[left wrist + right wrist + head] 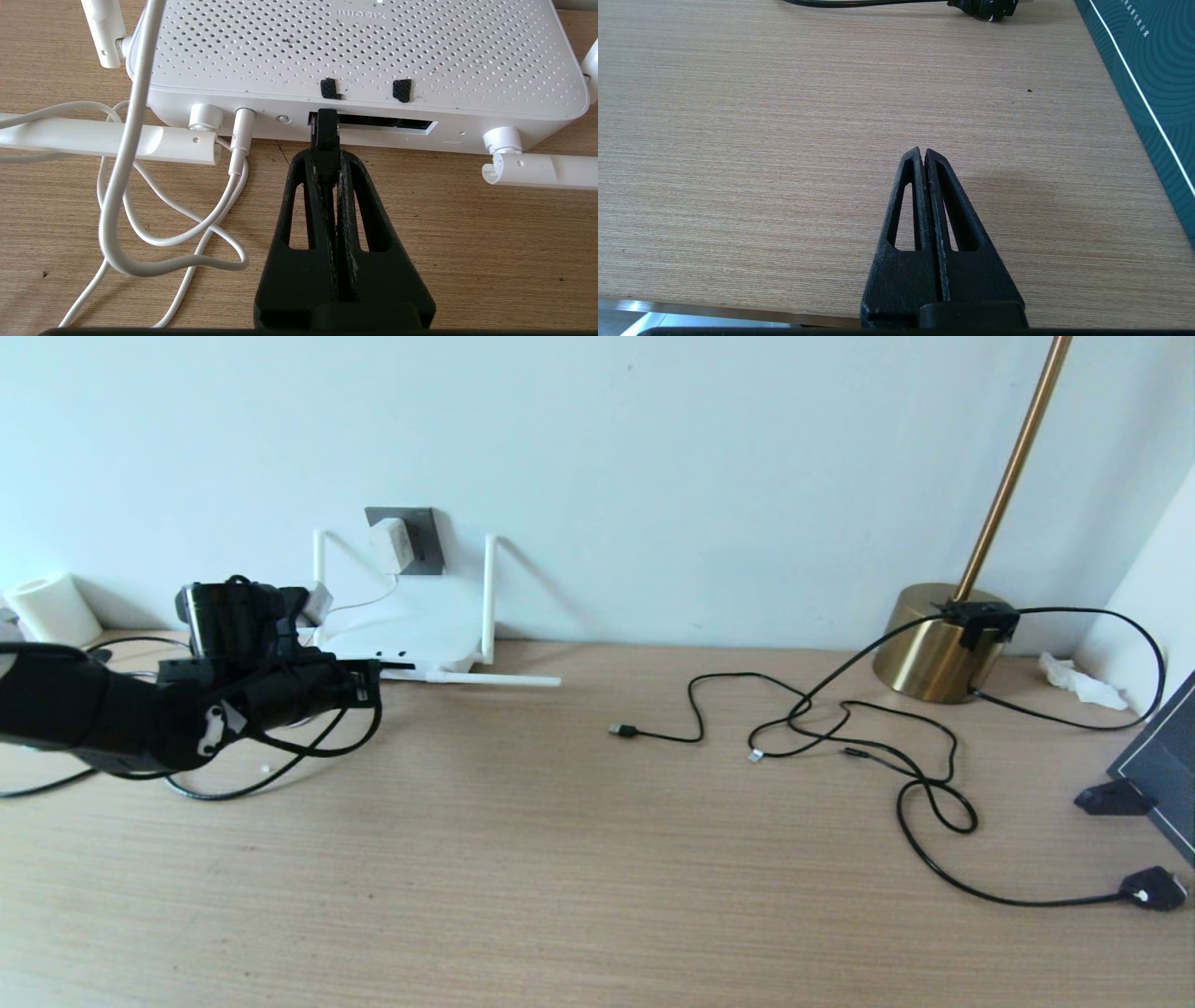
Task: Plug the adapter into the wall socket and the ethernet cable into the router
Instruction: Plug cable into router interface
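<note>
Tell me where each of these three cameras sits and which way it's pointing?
Head view: high on the robot, looking down at the desk and wall; left arm shows.
Left wrist view: behind the left claw, facing the router ports, claw shut on the ethernet cable.
Right wrist view: behind the shut right claw, facing bare desk.
Shared: head and left wrist views both show the router.

Brass lamp base, loose black USB cables, paper roll, maybe tissue far rt.
</note>
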Controlling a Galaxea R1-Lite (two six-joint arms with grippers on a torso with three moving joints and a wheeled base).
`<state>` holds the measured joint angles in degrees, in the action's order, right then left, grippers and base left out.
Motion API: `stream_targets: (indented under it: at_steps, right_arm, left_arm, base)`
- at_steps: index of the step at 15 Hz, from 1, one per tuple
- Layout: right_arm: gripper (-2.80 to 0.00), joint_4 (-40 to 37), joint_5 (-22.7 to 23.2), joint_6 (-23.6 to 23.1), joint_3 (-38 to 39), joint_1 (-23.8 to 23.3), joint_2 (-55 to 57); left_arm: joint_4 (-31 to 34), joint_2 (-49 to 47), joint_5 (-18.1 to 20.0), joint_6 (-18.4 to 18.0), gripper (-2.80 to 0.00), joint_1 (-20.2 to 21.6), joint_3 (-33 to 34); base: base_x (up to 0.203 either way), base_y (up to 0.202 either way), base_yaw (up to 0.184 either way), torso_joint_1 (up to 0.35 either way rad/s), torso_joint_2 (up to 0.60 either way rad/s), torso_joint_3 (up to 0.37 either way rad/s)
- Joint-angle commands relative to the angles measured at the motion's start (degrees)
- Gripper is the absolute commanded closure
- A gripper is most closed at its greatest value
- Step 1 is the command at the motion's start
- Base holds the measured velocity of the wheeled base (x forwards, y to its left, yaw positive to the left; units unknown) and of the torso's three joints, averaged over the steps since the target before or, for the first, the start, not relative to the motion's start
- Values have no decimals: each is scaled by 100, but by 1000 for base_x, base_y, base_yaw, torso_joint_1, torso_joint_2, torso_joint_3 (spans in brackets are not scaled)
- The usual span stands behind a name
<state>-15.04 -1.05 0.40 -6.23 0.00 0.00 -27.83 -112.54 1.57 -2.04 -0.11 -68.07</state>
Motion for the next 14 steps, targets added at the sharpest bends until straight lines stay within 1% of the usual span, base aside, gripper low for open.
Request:
stream_targets:
  at_steps: [1,11,14]
  right_arm:
    - [0,-7,-1,4,-1,0,0]
    - [0,-7,-1,10,-1,0,0]
    - [0,-7,-7,4,-1,0,7]
  left_arm:
    - [-38,-27,1,-3,0,2,-22]
    - [-38,-33,10,-25,0,2,-22]
    - [-39,-82,10,-84,0,10,-21]
  base:
    - [0,0,0,0,0,0]
    - [0,0,0,0,0,0]
    - [0,0,0,0,0,0]
